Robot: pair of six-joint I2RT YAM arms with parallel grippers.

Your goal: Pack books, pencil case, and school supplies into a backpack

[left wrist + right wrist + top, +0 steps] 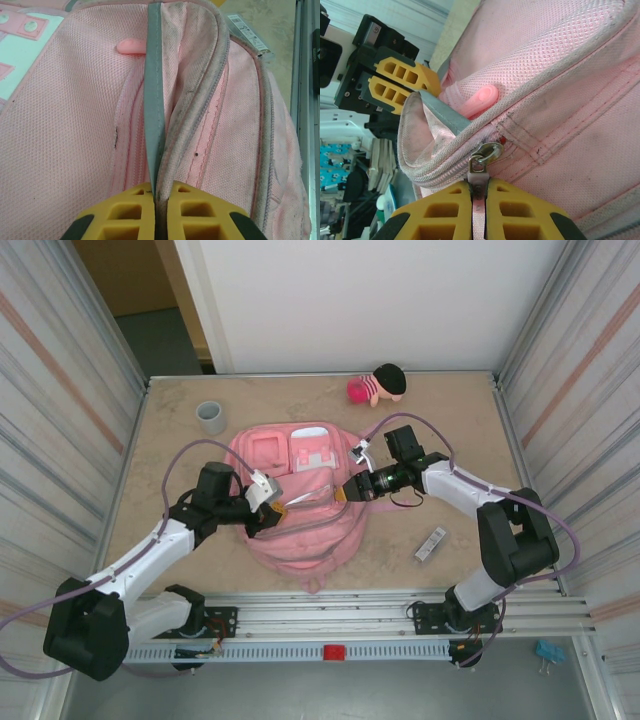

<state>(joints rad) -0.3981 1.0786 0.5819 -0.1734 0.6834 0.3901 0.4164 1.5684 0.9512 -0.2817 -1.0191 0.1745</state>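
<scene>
Nothing is reading clearly as a word, a number or a brand. The narrow grey-white strip (pixel 246 33), lying just beside the backpack (pixel 75 150) on its right side in the top view, is carrying small dark print and what is looking like barcode lines. All of it is coming out too small and blurred to make out. The white patches (pixel 312 452) on the backpack's front are showing pink shapes only, with any lettering on them staying too small to tell
</scene>
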